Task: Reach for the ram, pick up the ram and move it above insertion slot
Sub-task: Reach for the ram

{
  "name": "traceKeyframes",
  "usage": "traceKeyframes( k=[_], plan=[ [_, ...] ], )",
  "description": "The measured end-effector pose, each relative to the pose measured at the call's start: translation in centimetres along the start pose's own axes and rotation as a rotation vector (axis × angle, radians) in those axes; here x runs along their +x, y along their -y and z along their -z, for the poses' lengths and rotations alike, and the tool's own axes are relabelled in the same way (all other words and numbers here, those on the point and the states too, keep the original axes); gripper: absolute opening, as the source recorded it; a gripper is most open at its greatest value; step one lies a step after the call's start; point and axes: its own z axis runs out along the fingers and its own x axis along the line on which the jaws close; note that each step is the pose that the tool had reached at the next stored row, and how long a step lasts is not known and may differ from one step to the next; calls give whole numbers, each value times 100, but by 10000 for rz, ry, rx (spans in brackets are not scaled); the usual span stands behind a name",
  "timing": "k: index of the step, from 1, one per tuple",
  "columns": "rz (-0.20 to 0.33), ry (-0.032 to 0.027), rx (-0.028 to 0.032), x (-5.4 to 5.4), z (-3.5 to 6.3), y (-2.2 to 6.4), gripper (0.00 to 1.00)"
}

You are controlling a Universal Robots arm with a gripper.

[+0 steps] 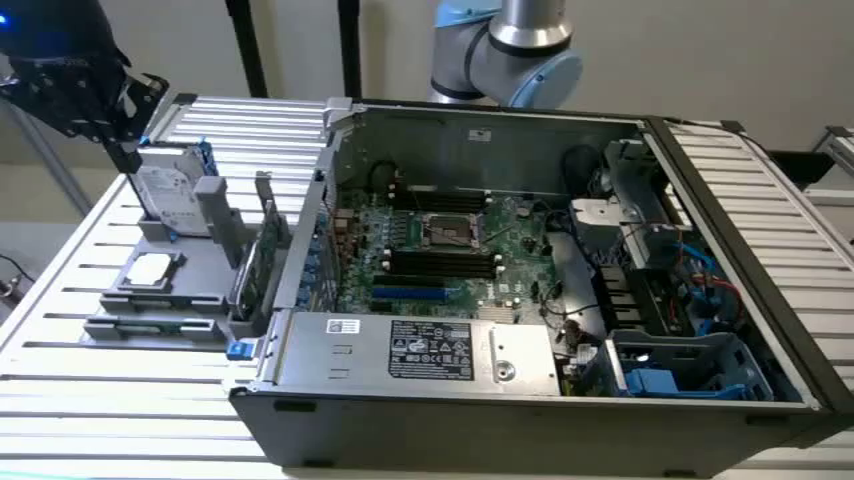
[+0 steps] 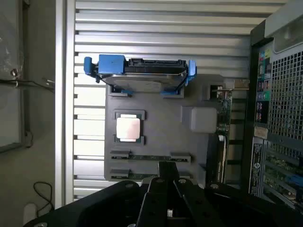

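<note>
The ram (image 1: 158, 324) is a thin green stick lying in the front slot of a grey holder (image 1: 200, 215) on the slatted table at the exterior view's left. In the wrist view the ram (image 2: 150, 157) lies across the grey holder (image 2: 163, 109), just past my fingertips. My black gripper (image 1: 130, 150) hangs high above the holder, nearer to the ram than to the upright hard drive (image 1: 171, 195). In the wrist view my gripper (image 2: 166, 165) has its fingertips together with nothing between them. Black memory slots (image 1: 441, 262) sit on the motherboard in the open case.
The holder also carries a processor chip (image 2: 128, 127), a hard drive in a blue bracket (image 2: 137, 71) and a taller green expansion card (image 1: 254, 265) standing on edge beside the case. The open computer case (image 1: 400, 410) takes up the middle and right, with cables and drive bays inside.
</note>
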Motion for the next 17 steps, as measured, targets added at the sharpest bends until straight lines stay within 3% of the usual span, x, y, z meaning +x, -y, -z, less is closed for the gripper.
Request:
traceKeyframes(
  k=[14, 17],
  plan=[
    [0, 0, 0, 0, 0, 0, 11],
    [-1, 0, 0, 1, -2, 44, 11]
  ],
)
